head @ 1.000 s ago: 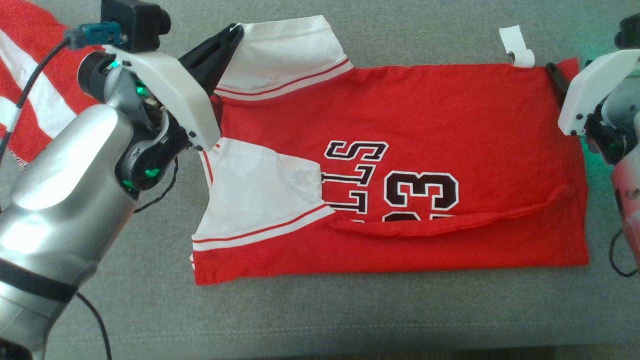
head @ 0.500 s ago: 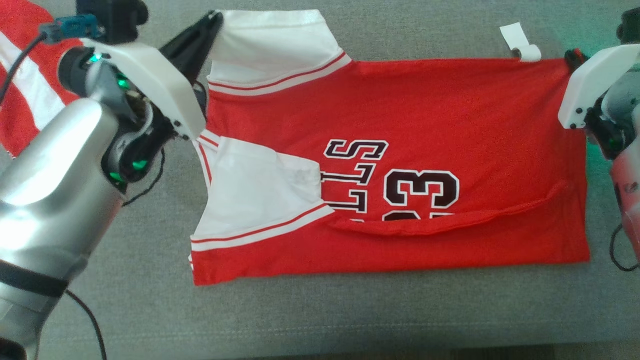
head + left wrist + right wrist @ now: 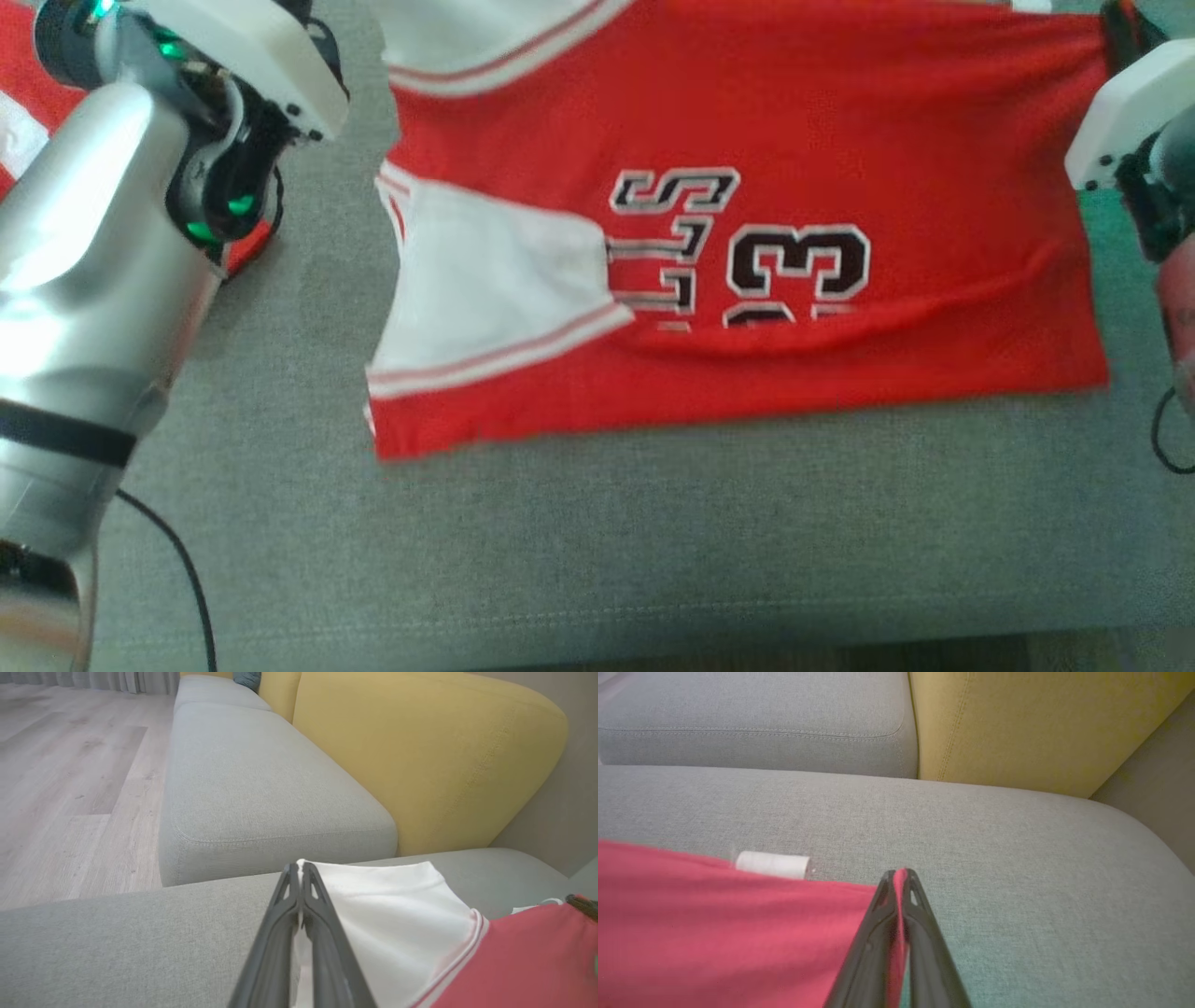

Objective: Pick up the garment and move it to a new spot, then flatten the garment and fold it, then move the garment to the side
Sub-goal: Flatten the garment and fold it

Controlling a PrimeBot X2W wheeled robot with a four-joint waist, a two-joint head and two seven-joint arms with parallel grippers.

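left gripper [image 3: 299,870]: we pinch the shirt [image 3: 840,112] at its white far-left corner | right gripper [image 3: 900,875]: we pinch its red far-right corner | shirt: spread across the grey sofa seat [image 3: 653,560], near edge flat

A grey sofa seat [image 3: 653,560] carries a red jersey [image 3: 840,112] spread sideways, with a white tag [image 3: 773,864] at its far edge. Another red-and-white cloth [image 3: 14,37] lies to its left.

Red jersey [image 3: 794,112] with white sleeves, folded lengthwise, far edge raised off grey cushion
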